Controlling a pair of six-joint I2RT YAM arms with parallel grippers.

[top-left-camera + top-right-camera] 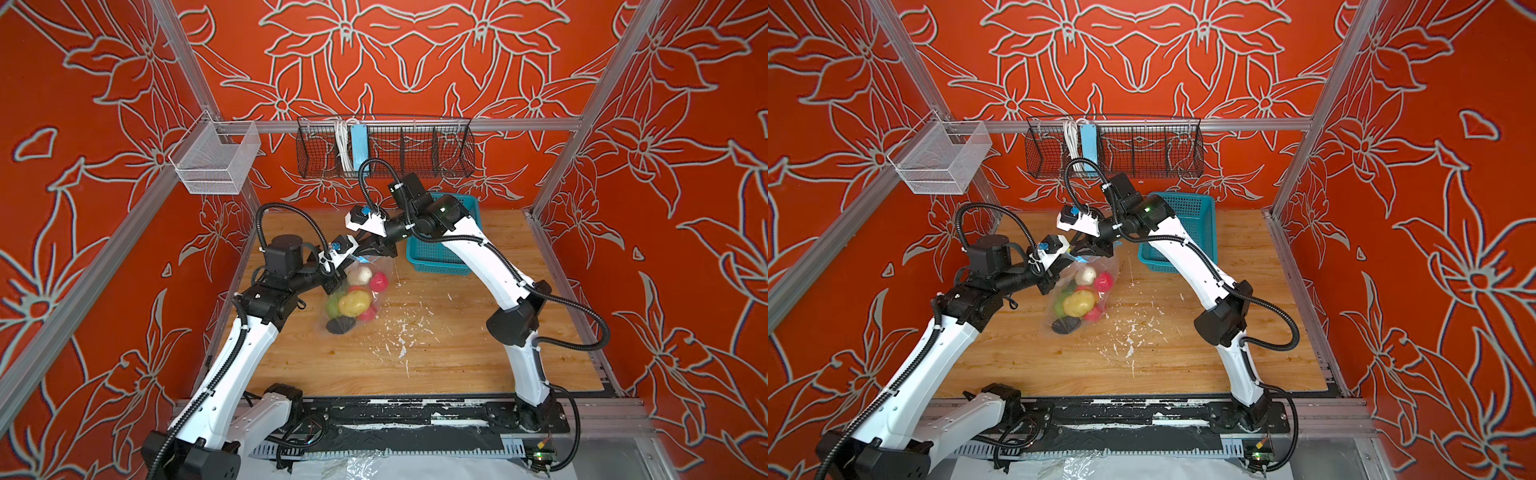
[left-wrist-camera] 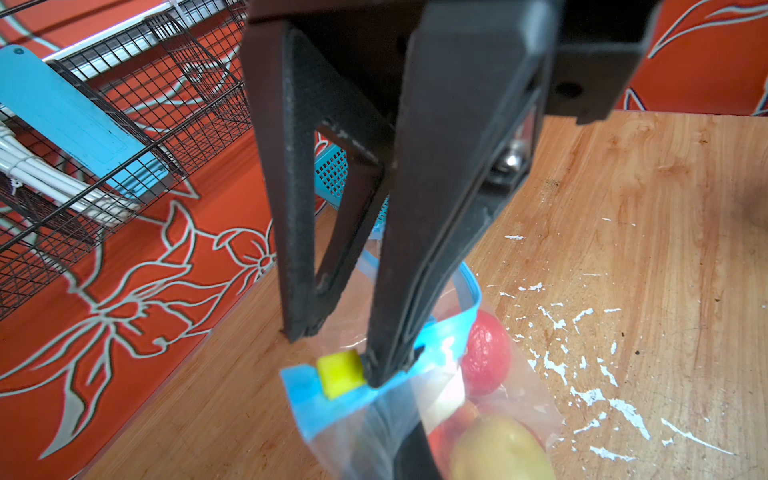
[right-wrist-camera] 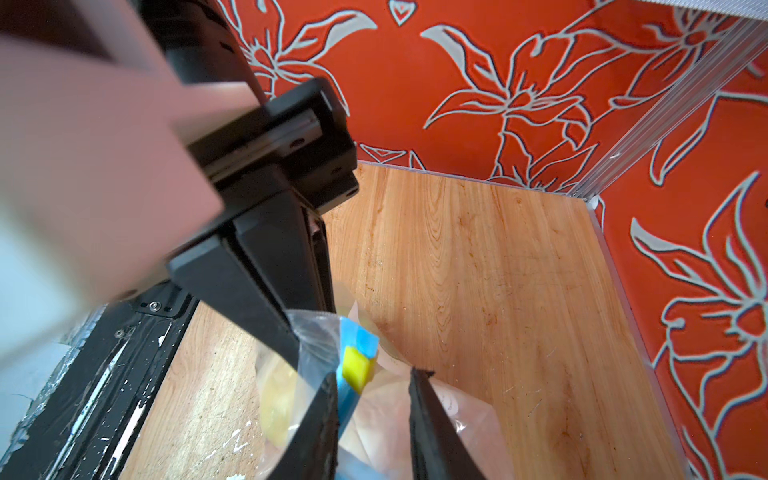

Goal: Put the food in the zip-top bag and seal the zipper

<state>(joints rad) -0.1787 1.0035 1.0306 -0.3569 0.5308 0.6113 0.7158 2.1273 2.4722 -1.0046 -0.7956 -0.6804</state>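
Your zip-top bag hangs left of the table's middle, about halfway between the back and front edges. Its mouth is raised and its lower end is down at the wood.

The food is inside:
- a white radish and a red strawberry sit high
- the yellow mango is below them
- the dark avocado is lowest

The zipper forms the top edge. In the left wrist view its two blue lips stand apart above the strawberry. A yellow slider sits near one end of it.

Your left end effector is pinched closed on the zipper, right against the slider. Your right end effector has its jaws a narrow way apart. The slider end of the strip lies between the tips, and you can see nothing gripped.

The two end effectors crowd together over the bag's mouth, with very little room between them.

In both top views the teal basket stands near the back edge, close to the bag's upper right corner but apart from it.

Bare wood with white flecks runs from the bag to the front edge and across to the right edge. Only the right arm arches over it. The left arm lies over the left edge.

Above the back edge hang a black wire basket holding a blue power strip, and a white mesh basket toward the back left corner.
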